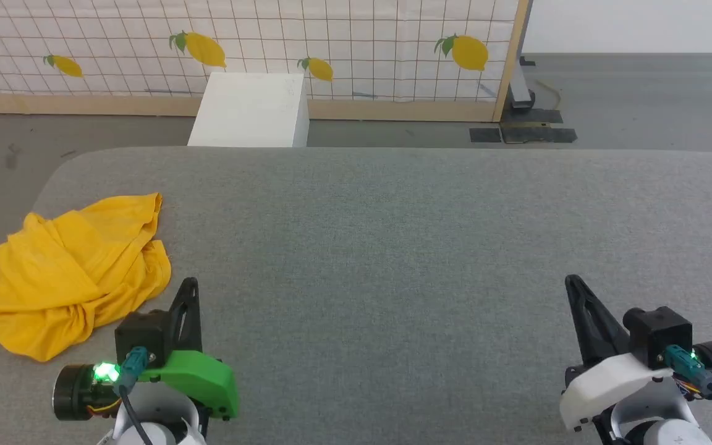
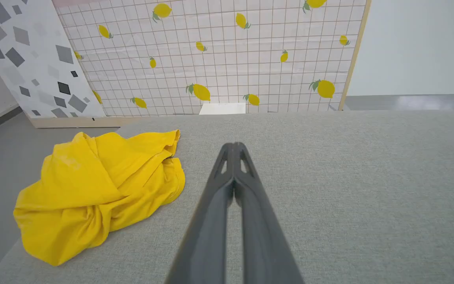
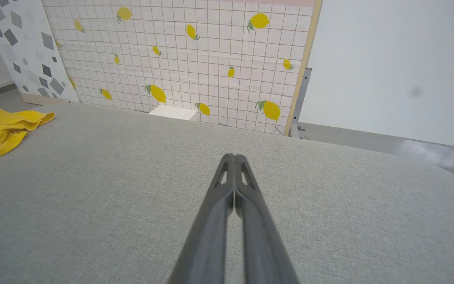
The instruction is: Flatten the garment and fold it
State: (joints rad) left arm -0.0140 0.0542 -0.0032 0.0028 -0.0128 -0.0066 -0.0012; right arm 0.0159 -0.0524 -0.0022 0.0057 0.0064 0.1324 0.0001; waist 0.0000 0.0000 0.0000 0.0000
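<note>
Spotted at nine o'clock on the grey desk (image 1: 393, 235), near its left edge: the garment (image 1: 72, 272), crumpled in a yellow heap. At seven o'clock, just beside that heap yet apart from it: the left end effector (image 1: 190, 284), fingers pressed together, empty. At five o'clock, well apart: the right end effector (image 1: 572, 282), likewise closed on nothing.

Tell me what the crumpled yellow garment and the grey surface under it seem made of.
Crumpled mustard-yellow garment: soft matte cloth, probably cotton jersey, going by its limp folds and stitched hem. Grey rounded-corner table surface: matte woven upholstery-like fabric, shown by its fine speckled weave; what lies beneath is hidden.
</note>
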